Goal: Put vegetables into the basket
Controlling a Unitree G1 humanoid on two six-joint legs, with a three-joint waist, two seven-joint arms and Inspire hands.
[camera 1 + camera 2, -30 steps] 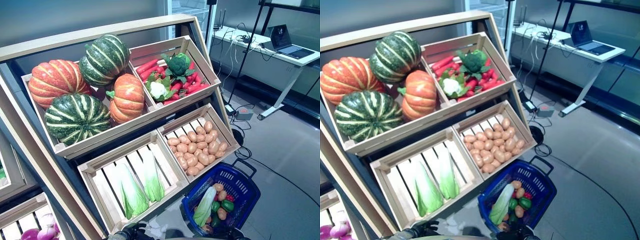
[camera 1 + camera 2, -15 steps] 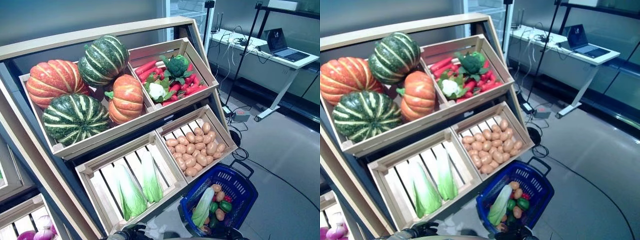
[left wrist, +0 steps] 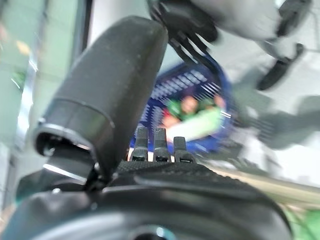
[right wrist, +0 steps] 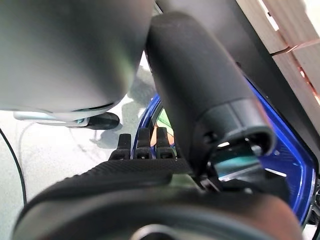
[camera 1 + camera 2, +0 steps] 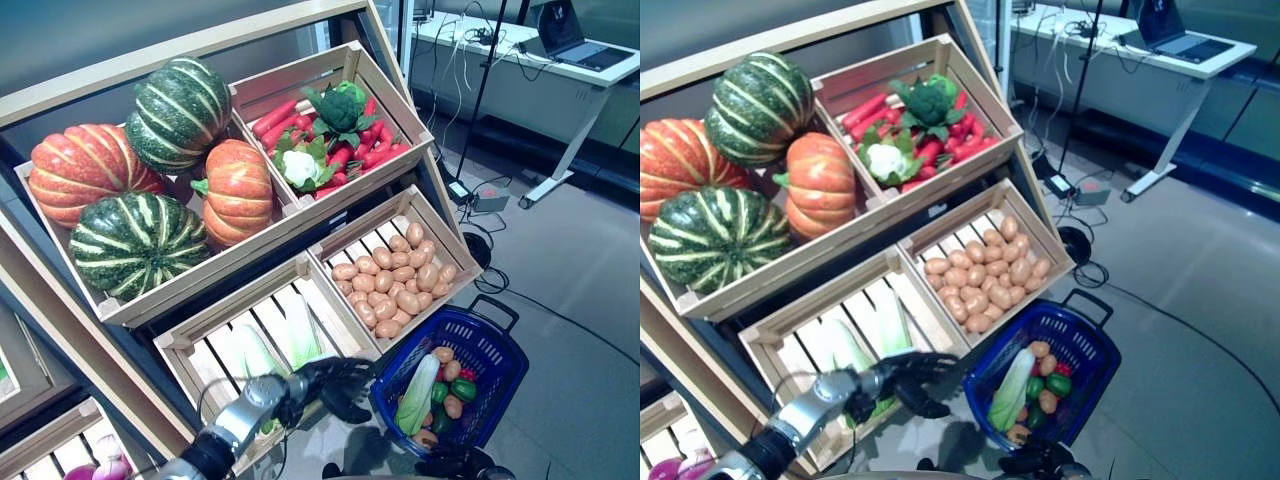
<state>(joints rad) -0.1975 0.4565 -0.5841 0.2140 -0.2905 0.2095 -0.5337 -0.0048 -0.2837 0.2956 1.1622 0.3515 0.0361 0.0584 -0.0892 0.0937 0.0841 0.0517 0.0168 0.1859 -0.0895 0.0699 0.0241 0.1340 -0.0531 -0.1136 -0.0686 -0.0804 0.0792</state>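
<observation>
A blue basket (image 5: 488, 344) stands on the floor in front of the wooden shelf. In it lie a napa cabbage (image 5: 417, 393), potatoes (image 5: 443, 356) and green peppers (image 5: 441, 396). My left hand (image 5: 337, 386) hovers open and empty at the front rim of the cabbage crate (image 5: 200, 375), just left of the basket. Two napa cabbages (image 5: 300, 336) lie in that crate. The left wrist view shows the basket (image 3: 195, 107) past straight fingers. My right hand (image 5: 455, 463) shows at the bottom edge by the basket's near side, its fingers (image 4: 141, 145) straight and holding nothing.
The shelf holds a crate of pumpkins (image 5: 150, 190), a crate of carrots, broccoli and cauliflower (image 5: 330, 140) and a crate of potatoes (image 5: 395, 285). Purple onions (image 5: 105, 468) lie at the lower left. A desk with a laptop (image 5: 560, 20) stands behind, with cables on the floor.
My left arm has risen into view, its hand now at the cabbage crate's front beside the basket. The camera has shifted a little.
</observation>
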